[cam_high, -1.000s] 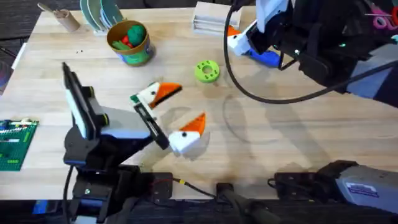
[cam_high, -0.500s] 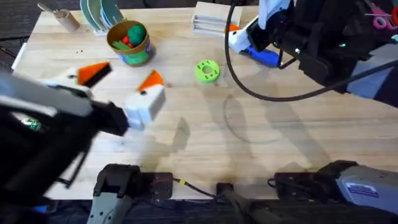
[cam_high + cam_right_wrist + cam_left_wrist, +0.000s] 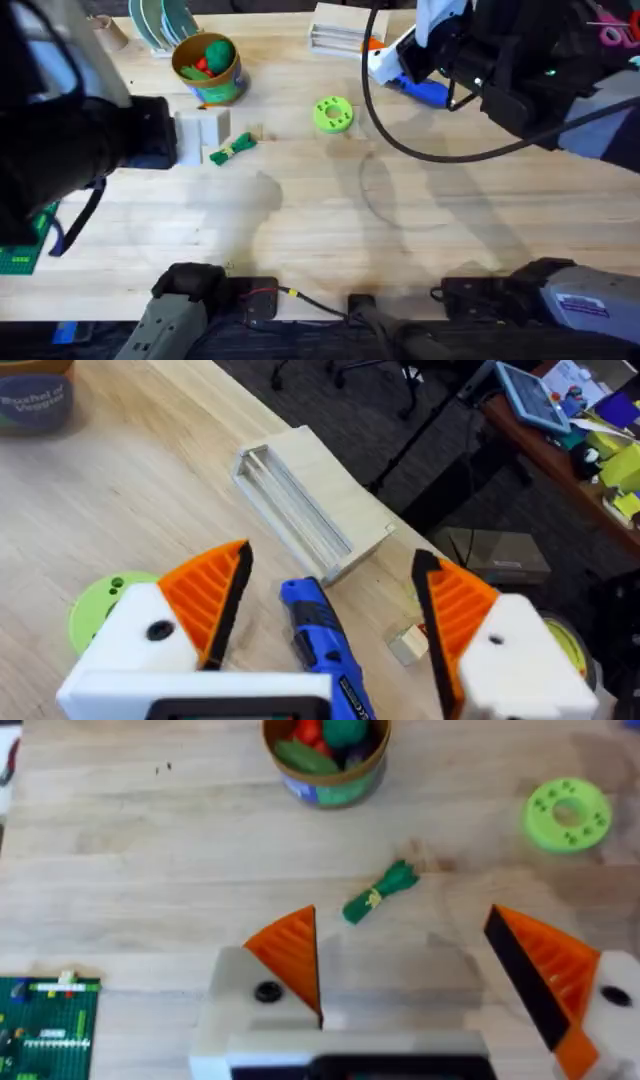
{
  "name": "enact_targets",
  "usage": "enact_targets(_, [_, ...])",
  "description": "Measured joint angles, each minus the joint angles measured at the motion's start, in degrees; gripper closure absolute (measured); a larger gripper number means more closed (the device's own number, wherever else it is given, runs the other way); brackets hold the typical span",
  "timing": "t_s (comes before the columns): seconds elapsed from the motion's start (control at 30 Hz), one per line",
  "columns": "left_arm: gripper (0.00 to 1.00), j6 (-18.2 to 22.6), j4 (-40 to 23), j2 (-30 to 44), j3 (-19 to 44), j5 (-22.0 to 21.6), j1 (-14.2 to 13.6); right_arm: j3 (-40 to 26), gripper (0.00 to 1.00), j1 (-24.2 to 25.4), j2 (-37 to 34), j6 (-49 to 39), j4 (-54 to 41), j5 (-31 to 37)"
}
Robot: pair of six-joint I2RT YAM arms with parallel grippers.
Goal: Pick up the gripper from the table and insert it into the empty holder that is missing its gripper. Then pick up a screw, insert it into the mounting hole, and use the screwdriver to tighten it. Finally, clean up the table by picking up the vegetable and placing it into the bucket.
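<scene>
One slender green vegetable (image 3: 381, 891), darker leafy end, beyond the spread left end effector (image 3: 425, 980).

Open right gripper (image 3: 330, 610) straddles the screwdriver (image 3: 322, 642) on the table (image 3: 90, 500)

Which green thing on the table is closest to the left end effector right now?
The vegetable, the slender dark-green bundle lying just ahead of the open left end effector. The lime-green ring sits farther off.

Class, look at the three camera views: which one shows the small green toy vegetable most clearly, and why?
The left wrist view shows it best: the vegetable lies whole on bare wood, its darker end and tie visible, ahead of the open left tool. The overhead view shows the same vegetable smaller, beside the arm. The right wrist view faces the screwdriver instead.
</scene>
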State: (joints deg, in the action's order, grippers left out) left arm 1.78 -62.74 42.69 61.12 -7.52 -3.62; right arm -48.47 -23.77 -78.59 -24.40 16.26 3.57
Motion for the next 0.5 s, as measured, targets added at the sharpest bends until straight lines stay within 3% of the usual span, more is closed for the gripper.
enact_targets(0.3, [0.008,-0.2,-1.4,5.4,0.0,-1.1,0.0,0.0,0.007,0.0,0.0,0.0,0.0,0.0])
enact_targets(0.5, [0.008,-4.1,-1.4,8.9,0.0,-2.5,0.0,0.0,0.009,0.0,0.0,0.0,0.0,0.0])
